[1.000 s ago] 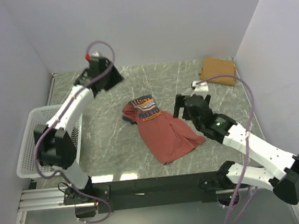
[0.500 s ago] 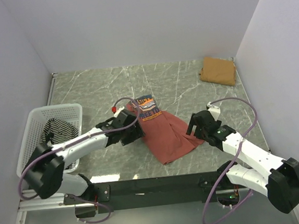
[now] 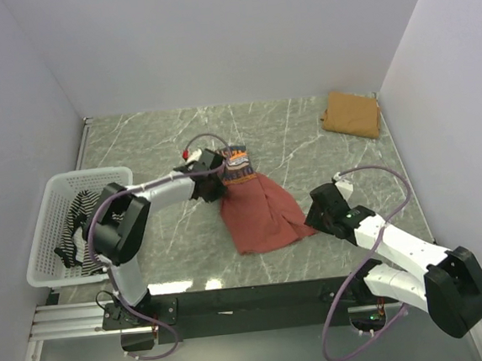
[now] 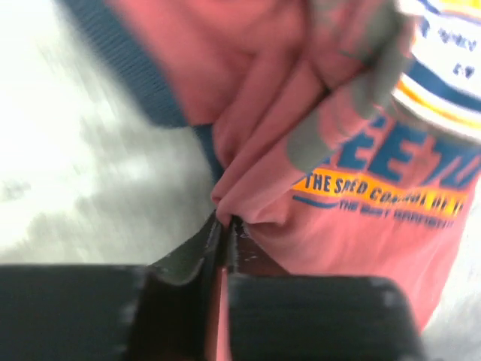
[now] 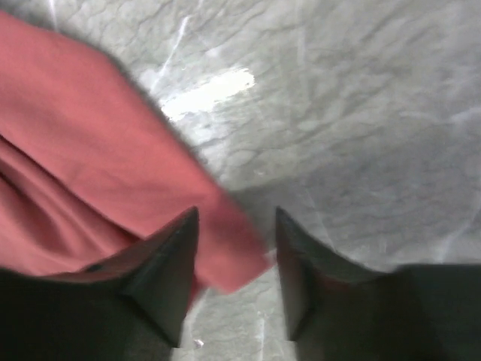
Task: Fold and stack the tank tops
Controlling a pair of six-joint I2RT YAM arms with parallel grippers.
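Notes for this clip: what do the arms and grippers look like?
Both the left arm and right arm have white links and bulky black joints. A thin purple cable loops along each. Near the left wrist is a small red dot; the right shows a green light. The fingers are dark tapered wedges.

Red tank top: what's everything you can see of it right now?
The red tank top is soft rust-red cloth with dark blue trim and a blue, orange and white chest print. It lies rumpled on the table, print end far, hem toward the arms. The left gripper is shut on a bunched fold beside the print. The right gripper straddles the nearest hem corner, jaws apart, not yet pinching.
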